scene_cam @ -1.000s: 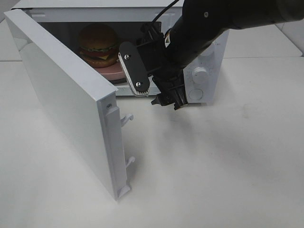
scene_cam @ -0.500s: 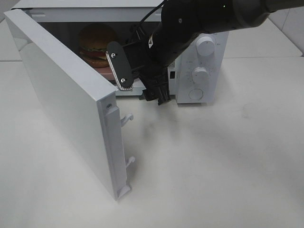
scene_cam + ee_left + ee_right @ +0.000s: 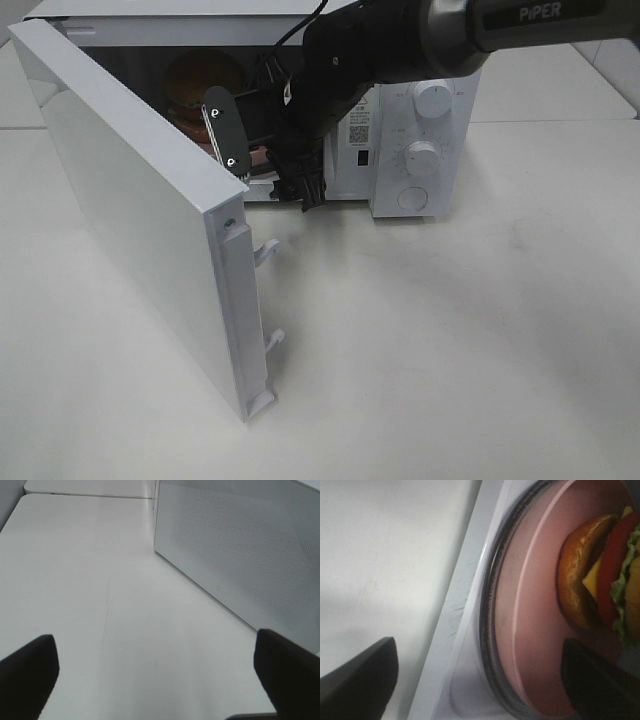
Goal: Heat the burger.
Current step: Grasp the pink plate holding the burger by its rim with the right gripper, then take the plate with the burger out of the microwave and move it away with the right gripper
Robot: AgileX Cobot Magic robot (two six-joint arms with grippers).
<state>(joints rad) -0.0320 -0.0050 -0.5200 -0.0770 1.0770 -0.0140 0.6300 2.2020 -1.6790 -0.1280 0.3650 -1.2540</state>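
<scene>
Both grippers are spread empty; right gripper (image 3: 262, 165) sits at microwave (image 3: 420, 120) mouth, burger (image 3: 602, 575) inside. Door (image 3: 140, 215) is best pushed shut w/ arm cleared first.

The flat, matte white table (image 3: 470, 340) carries 1 white box-shaped microwave oven (image 3: 420, 110), which stands directly on it toward the far edge. The oven's white hinged door (image 3: 140, 200) is swung open over the near-left part of the table surface. In the left wrist view, the oven's perforated door meets the table.
</scene>
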